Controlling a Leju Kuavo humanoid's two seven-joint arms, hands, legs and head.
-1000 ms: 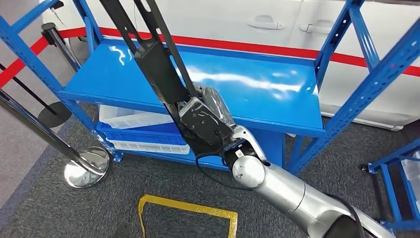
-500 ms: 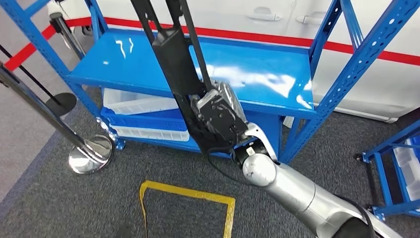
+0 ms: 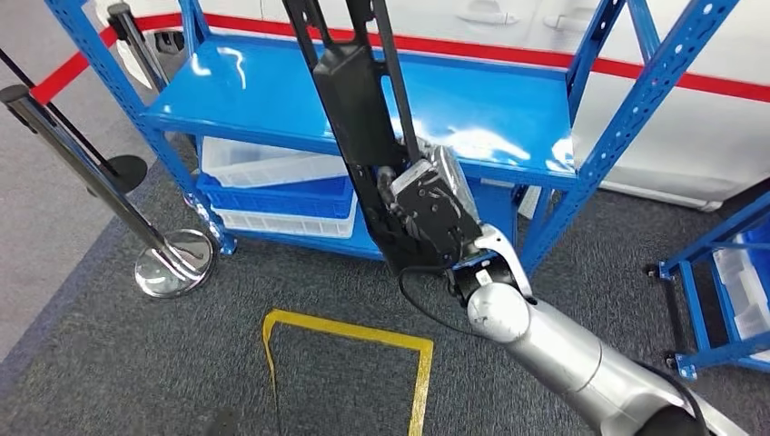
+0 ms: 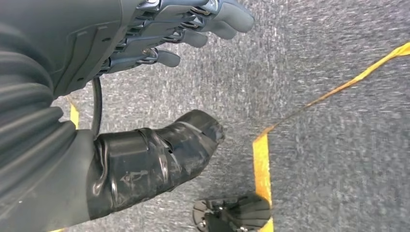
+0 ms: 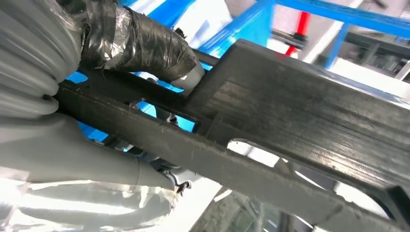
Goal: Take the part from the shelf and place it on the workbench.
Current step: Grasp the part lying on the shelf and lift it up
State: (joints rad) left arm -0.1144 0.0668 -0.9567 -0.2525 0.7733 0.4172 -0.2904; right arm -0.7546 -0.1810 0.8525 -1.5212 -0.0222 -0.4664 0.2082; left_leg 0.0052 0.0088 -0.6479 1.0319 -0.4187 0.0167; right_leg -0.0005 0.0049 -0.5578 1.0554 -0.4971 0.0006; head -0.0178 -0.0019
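My right hand (image 3: 427, 213) grips the part (image 3: 350, 91), a long black piece that rises from my grasp and slants up and away past the top of the head view. It looks like matte black plastic or composite: a broad flat slab in its middle stretch, with two thin parallel rails running on beyond it. In the right wrist view the part (image 5: 290, 125) shows a rough, faintly striped surface with long slots cut through it, and my thumb (image 5: 140, 43) presses one side while my fingers (image 5: 96, 164) wrap the other. The part is lifted clear, in front of the blue shelf (image 3: 508, 118) that stands just beyond my hand. My left hand (image 4: 159, 29) hangs over grey carpet (image 4: 338, 159) marked with yellow tape (image 4: 261, 159), fingers loosely apart and holding nothing.
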